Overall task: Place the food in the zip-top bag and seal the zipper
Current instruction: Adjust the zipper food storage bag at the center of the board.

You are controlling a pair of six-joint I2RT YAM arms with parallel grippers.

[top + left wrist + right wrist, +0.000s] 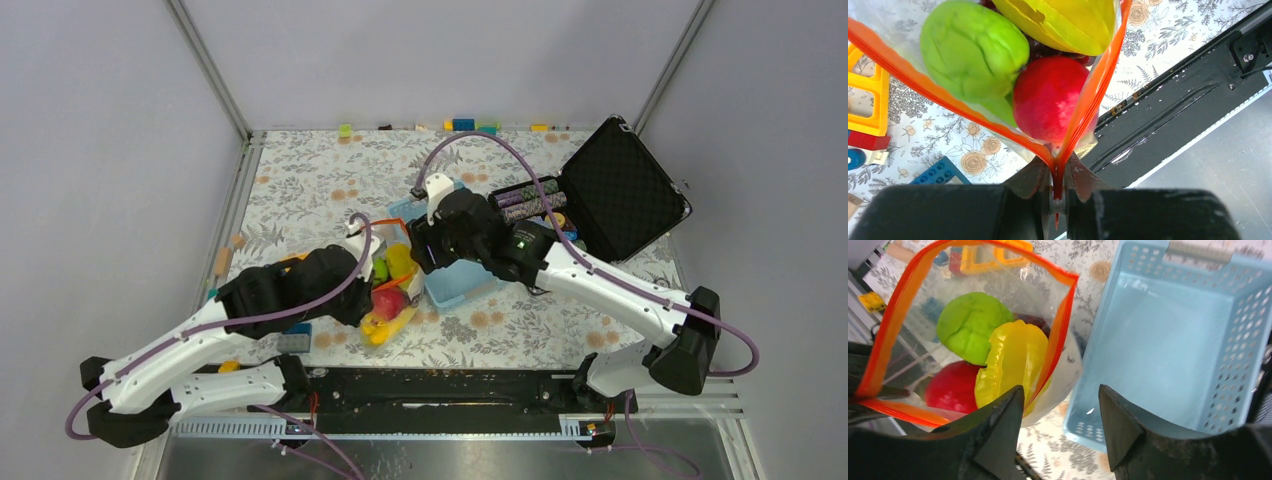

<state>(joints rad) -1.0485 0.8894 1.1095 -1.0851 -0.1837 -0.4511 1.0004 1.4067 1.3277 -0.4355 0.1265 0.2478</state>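
Note:
The clear zip-top bag (1013,290) holds a pale green cabbage-like head (970,325), a ridged yellow fruit (1013,360), a red apple (950,387) and a dark piece behind them. Its orange-red zipper (1060,330) rims the open mouth. My left gripper (1060,187) is shut on one end of the zipper (1083,105), where both strips meet. In the left wrist view the green head (973,50), apple (1050,100) and yellow fruit (1063,22) sit inside. My right gripper (1060,410) is open and empty, just beside the bag's other end, above the basket's edge. From above, the bag (392,295) lies between both grippers.
The light-blue basket (1168,330), empty, stands right of the bag; it also shows from above (462,285). An open black case (625,190) stands at the back right. Toy blocks (868,100) lie left of the bag. The black table edge rail (1173,115) runs close in front of it.

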